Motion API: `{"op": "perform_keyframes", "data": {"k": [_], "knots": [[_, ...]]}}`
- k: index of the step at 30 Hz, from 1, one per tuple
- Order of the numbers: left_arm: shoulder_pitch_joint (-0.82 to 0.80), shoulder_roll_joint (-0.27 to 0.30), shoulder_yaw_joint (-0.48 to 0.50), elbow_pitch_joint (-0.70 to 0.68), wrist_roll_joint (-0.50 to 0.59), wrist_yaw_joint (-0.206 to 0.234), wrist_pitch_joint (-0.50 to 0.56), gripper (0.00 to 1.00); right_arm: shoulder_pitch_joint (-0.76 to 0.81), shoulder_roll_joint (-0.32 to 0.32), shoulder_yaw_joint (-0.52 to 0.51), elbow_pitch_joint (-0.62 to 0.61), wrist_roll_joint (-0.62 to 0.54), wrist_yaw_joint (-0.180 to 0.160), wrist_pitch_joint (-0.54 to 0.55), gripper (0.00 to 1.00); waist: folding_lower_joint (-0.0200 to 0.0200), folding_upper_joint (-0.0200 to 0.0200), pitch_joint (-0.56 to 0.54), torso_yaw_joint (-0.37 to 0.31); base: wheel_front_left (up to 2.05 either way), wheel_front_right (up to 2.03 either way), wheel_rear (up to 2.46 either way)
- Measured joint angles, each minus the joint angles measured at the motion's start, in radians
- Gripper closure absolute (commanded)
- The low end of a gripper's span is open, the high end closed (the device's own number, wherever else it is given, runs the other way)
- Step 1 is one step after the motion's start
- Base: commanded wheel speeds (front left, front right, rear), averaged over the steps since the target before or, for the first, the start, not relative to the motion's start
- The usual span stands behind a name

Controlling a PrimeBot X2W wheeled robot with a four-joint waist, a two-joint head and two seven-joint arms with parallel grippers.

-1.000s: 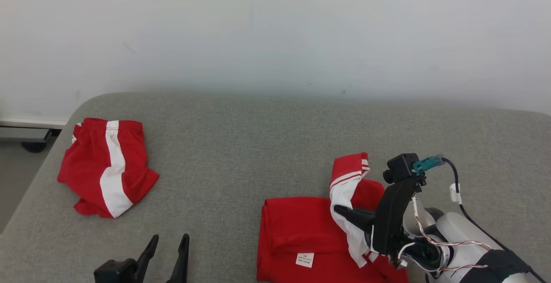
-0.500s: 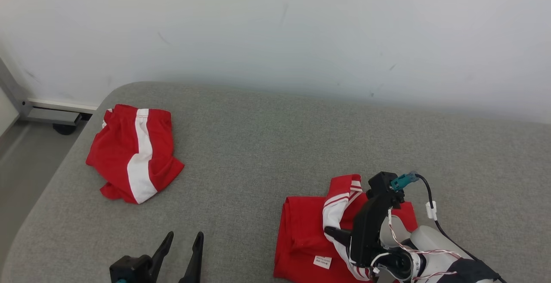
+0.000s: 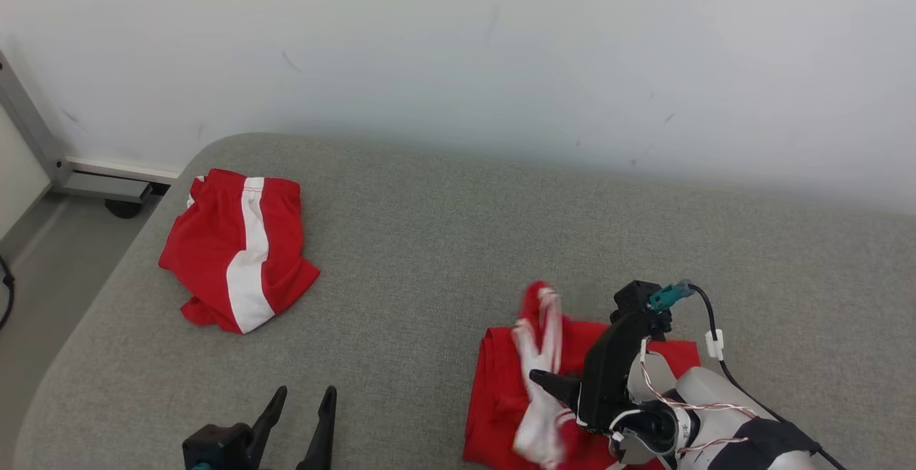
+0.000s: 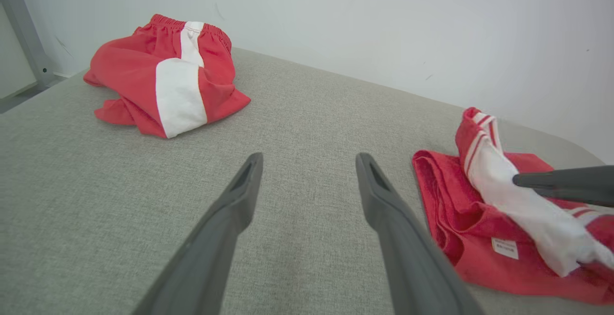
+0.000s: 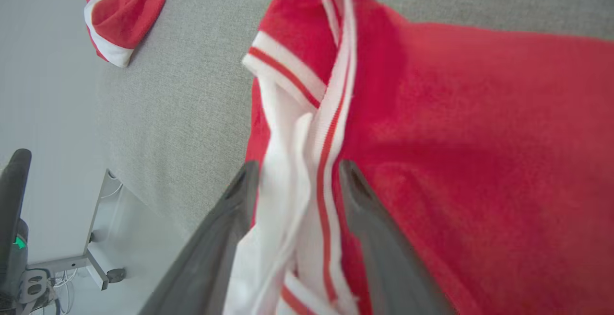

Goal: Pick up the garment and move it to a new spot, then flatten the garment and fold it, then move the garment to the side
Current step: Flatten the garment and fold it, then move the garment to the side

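- We see the red shirt (image 3: pixel 497 398) lying folded on the grey cushion (image 3: pixel 429 241), near its front edge on our right.
- Our right gripper (image 5: pixel 297 171) has its fingers apart. The shirt's white, red-striped sleeve (image 5: pixel 307 137) runs loosely between them, and it is blurred in the head view.
- Our left gripper (image 4: pixel 309 161) hovers over bare cushion, fingers spread and empty.
- A pair of red-and-white shorts (image 3: pixel 240 248) lies well apart, at the far left.

Soft red knit garment (image 3: pixel 501 377) with white ribbed trim, near right, on a coarse, matt grey woven cushion (image 3: pixel 429 241). Far left, smoother red-and-white cloth shorts (image 3: pixel 240 248). Left gripper (image 3: pixel 305 393) and right gripper (image 5: pixel 298 165) are matt dark plastic. Matt, scuffed wall (image 3: pixel 458 41).
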Motion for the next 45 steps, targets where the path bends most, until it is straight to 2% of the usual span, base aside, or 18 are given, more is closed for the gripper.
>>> {"op": "perform_keyframes", "data": {"k": [8,10,11,18,27,30,36,45], "knots": [[0.025,0.008,0.018,0.001,0.000,0.001,0.000,0.00,-0.013,-0.042,-0.027,-0.052,-0.005,0.034,-0.051,0.00,-0.0001,0.0000,-0.005,-0.031,0.00,0.00,0.00],[0.036,0.012,0.024,-0.001,0.000,0.001,0.000,0.00,-0.011,-0.073,-0.036,-0.076,-0.020,0.039,-0.080,0.00,0.0000,0.0000,-0.006,-0.044,0.00,0.00,0.00],[0.043,0.015,0.027,-0.001,0.000,0.001,0.000,0.00,-0.006,-0.112,-0.031,-0.093,-0.052,0.039,-0.104,0.00,0.0000,-0.0001,-0.007,-0.057,0.00,0.00,0.00],[0.044,0.017,0.034,-0.021,0.000,0.002,0.000,0.00,0.079,-0.190,-0.003,-0.123,-0.121,0.032,-0.147,0.00,-0.0001,0.0000,-0.007,-0.099,0.00,0.00,0.00],[0.045,0.021,0.034,-0.032,0.008,0.002,0.000,0.00,0.132,-0.212,0.012,-0.146,-0.131,0.012,-0.146,0.00,0.0000,0.0000,0.003,-0.132,0.00,0.00,0.00],[0.044,0.020,0.032,-0.033,0.021,0.002,0.000,0.00,0.130,-0.207,0.014,-0.138,-0.132,-0.005,-0.135,0.00,-0.0001,-0.0001,0.005,-0.130,0.00,0.00,0.00],[0.039,0.009,0.019,-0.032,0.028,-0.001,0.000,0.00,0.117,-0.200,0.002,-0.090,-0.124,-0.039,-0.105,0.00,0.0000,0.0000,0.011,-0.113,0.00,0.00,0.00],[0.036,0.009,0.020,-0.024,0.032,-0.009,0.000,0.00,0.063,-0.173,-0.002,-0.012,-0.121,-0.058,-0.065,0.00,0.0000,0.0000,0.019,-0.071,0.00,0.00,0.00]]}}
